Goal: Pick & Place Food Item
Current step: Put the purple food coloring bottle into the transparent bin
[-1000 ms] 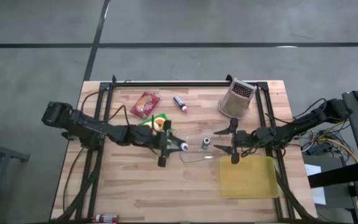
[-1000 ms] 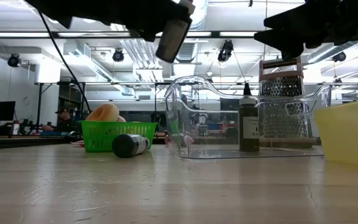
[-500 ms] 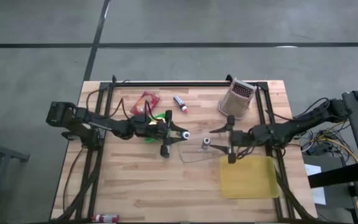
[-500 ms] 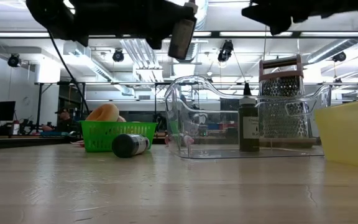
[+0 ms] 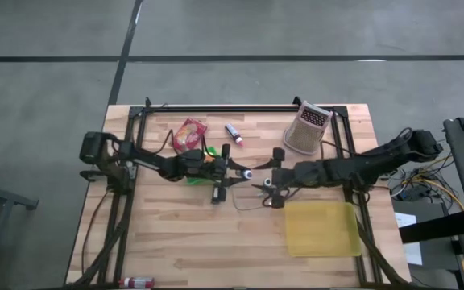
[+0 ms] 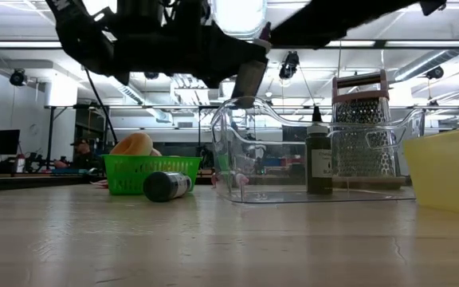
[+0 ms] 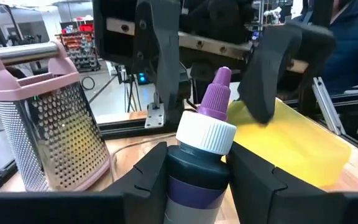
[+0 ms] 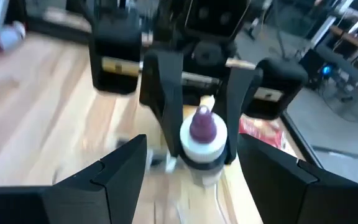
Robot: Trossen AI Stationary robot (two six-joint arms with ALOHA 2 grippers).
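My left gripper [image 5: 225,173] is shut on a dark bottle with a white cap and a purple tip [image 5: 246,172]. It holds the bottle above the table's middle, by the left end of a clear plastic container [image 5: 256,196]. My right gripper [image 5: 276,177] is open and empty. It faces the bottle's tip from the right, a short way off, and shows in the left wrist view [image 7: 210,43]. The right wrist view shows the bottle [image 8: 201,140] ahead of my open right gripper [image 8: 199,175]. A green basket [image 5: 202,158] holding a bread roll [image 6: 132,145] rests on the table behind my left gripper. My left gripper pinches the bottle's dark body [image 7: 190,182] just below the white cap, between its two fingers. The fingers come level from the table's left and lie across the bottle. The bottle is lifted clear and stands about upright, its purple tip [image 7: 217,93] up.
A small dark bottle [image 6: 319,159] stands in the clear container. A pink-handled grater [image 5: 306,129] stands at the far right and a yellow bin [image 5: 322,229] at the near right. A red packet [image 5: 189,134] and a small tube [image 5: 234,133] lie at the far side.
My left gripper has carried the bottle a little toward the table's far edge and right, still shut on it. My right gripper has gone toward the table's left, closing on the bottle's tip, and has stayed open.
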